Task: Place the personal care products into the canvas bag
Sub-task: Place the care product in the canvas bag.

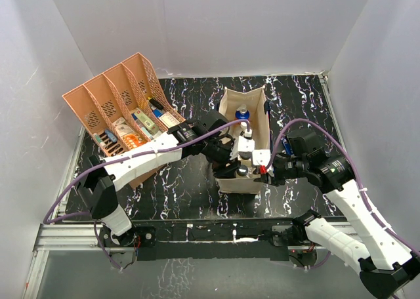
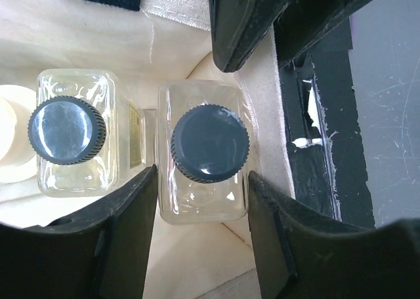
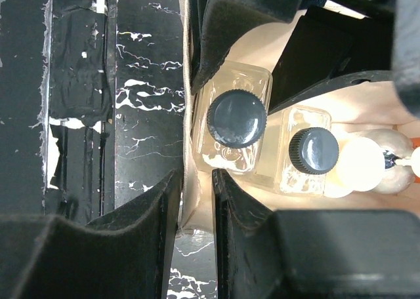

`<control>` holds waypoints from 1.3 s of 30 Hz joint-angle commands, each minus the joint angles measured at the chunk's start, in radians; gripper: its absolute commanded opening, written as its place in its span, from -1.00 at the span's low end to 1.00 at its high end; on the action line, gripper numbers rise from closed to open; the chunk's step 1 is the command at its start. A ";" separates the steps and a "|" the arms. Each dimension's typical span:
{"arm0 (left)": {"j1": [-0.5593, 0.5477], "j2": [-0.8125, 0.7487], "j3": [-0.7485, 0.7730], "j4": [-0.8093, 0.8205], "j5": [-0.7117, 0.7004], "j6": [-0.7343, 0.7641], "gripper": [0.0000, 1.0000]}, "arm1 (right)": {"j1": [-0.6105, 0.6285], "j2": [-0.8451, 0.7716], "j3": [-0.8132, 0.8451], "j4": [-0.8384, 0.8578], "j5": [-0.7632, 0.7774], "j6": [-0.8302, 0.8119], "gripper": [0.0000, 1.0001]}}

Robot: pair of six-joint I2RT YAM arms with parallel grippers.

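Left gripper (image 2: 202, 189): down inside the canvas bag (image 1: 239, 184), with its black fingers (image 2: 125, 240) against opposite sides of a clear bottle (image 2: 210, 143). From where I stand it looks clamped on it.
Clear bottle: upright between the left jaws, dark cap up, in a corner of the bag. The canvas wall runs just outside one finger.
Second bottle (image 2: 65, 132): just outside the left gripper's other finger, upright and close beside the gripped one. A cream cap (image 2: 10, 141) sits beyond it.
Right gripper (image 3: 195, 197): part open astride the bag's wall, the canvas loose between its pads. The gripped bottle stands just inside that wall.
Risk on opening: the finger between the two bottles has almost no room. I reckon spreading the jaws could shove the second bottle into its neighbours.
Risk on lifting out: a pad dragging on the glass or catching the cap could tip the bottle or carry it up.
Risk to the bag: the wall is soft. A tug from the right gripper, or the left arm snagging the rim, could lean the bag and topple what stands inside.
Risk between arms: both grippers work the same corner, close beside each other, so a careless withdrawal could knock them together.
Orange tray (image 1: 111, 102): well away from both grippers, back along the left arm. I cannot tell whether any bottles remain in it.
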 commanded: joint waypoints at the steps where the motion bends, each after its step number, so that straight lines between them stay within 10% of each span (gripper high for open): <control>1: -0.016 -0.074 0.027 0.022 0.145 -0.078 -0.78 | -0.005 0.009 0.000 -0.010 0.032 0.012 -0.43; 3: -0.016 -0.067 0.022 0.082 0.155 -0.124 -1.00 | -0.005 0.012 0.005 -0.007 0.037 0.015 -0.43; 39: 0.009 -0.093 -0.190 0.761 0.245 -0.640 -1.00 | -0.005 0.018 0.026 0.003 0.063 0.057 -0.46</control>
